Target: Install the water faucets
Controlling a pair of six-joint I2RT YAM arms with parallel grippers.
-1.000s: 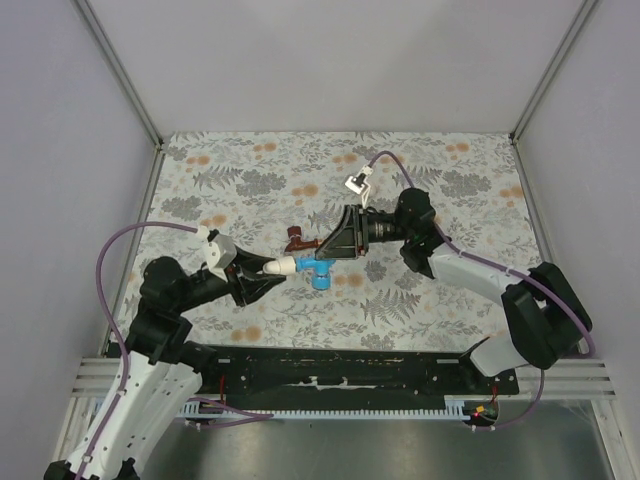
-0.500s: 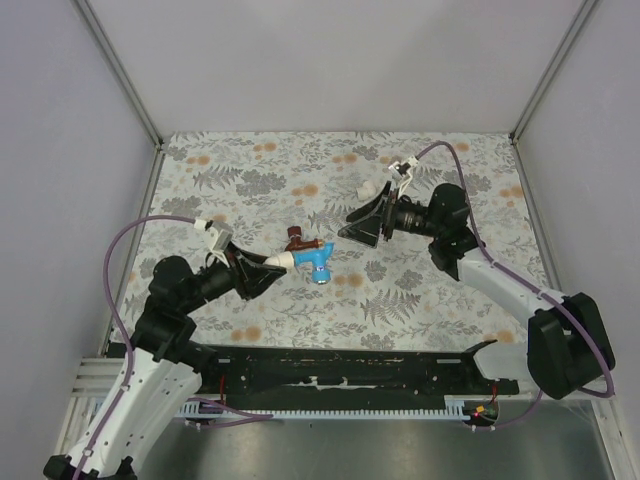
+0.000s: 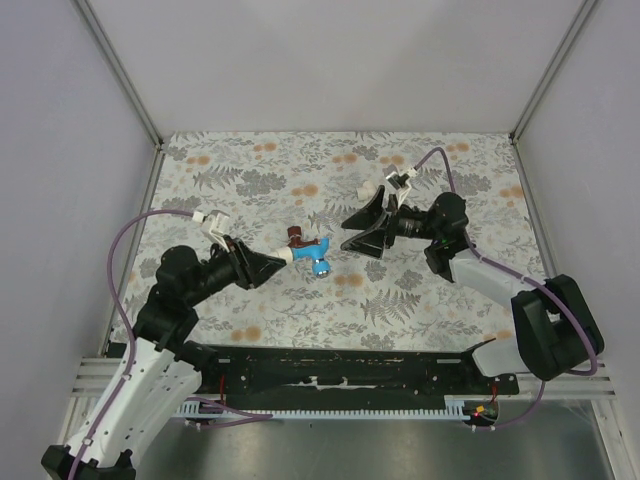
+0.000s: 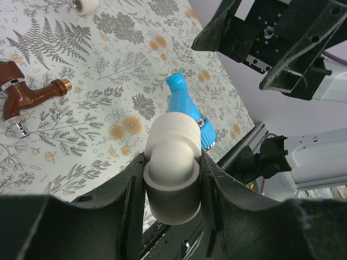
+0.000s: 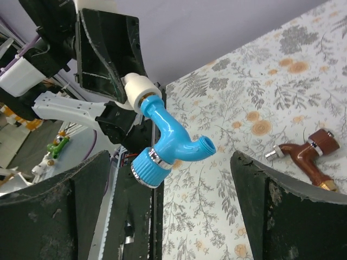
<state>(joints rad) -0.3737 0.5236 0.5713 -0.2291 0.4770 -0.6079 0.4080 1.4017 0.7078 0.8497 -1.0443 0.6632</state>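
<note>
Near the middle of the floral worktop [image 3: 450,290], the left gripper [image 3: 278,259] pinches a white fitting [image 4: 171,162] squarely between its two fingers [image 4: 133,189], pressed against both sides of the stubby cylinder. The blue faucet [image 3: 312,259] juts from the far end of that fitting, carried clear of the surface, its ribbed knob and open spout turned toward the right arm. The right gripper [image 3: 353,228] faces it from the right-hand side with jaws spread wide, holding nothing and touching nothing; a gap separates it from the blue faucet. The red-brown faucet [image 3: 297,238] lies flat on the worktop just beyond the blue one, toward the far edge, with neither arm touching it. A second white fitting [image 4: 84,5] sits loose on the worktop farther off.
</note>
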